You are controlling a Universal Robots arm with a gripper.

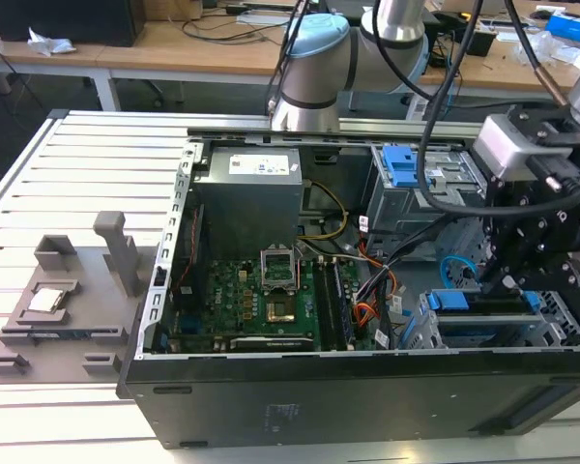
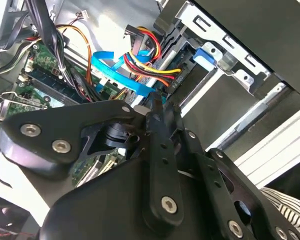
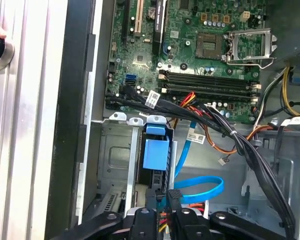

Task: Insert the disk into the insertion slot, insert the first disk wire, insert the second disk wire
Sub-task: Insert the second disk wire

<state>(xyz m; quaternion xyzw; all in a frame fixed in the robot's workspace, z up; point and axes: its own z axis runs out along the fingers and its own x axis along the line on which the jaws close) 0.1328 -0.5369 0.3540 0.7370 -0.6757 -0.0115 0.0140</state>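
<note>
your gripper [image 1: 507,280] hangs low at the exterior view's right end of the open computer case [image 1: 367,387], just above the low grey insertion slot [image 1: 570,324] that sits against the case's near wall. the disk [image 1: 488,303] already lies in that cage, its bright blue carrier edge showing along the top of a bay. in the first wrist view you look straight down on the same spot: the blue carrier tab [image 3: 155,150] sits in the cage opening [image 3: 117,150], and your gripper [image 3: 162,200] has its two black fingertips [image 3: 173,196] drawn close together at the end of a flat blue data cable, right at the end of the disk; the grip looks closed on that cable end, though the contact itself is partly hidden. the flat blue data cable [image 3: 202,189] loops just beside the fingertips, and a thick bundle of black cables [image 3: 240,145] runs across from the motherboard [image 3: 190,45]. in the second wrist view the gripper's black linkage [image 2: 155,165] covers the foreground, with the blue cable [image 2: 122,75] and the red, yellow and black power wires [image 2: 150,62] lying just beyond the tips. further back in the case you can see the taller grey cage with its blue clip [image 1: 401,164], well apart from the gripper. the case rests on a slatted metal tabletop [image 1: 39,193].
</note>
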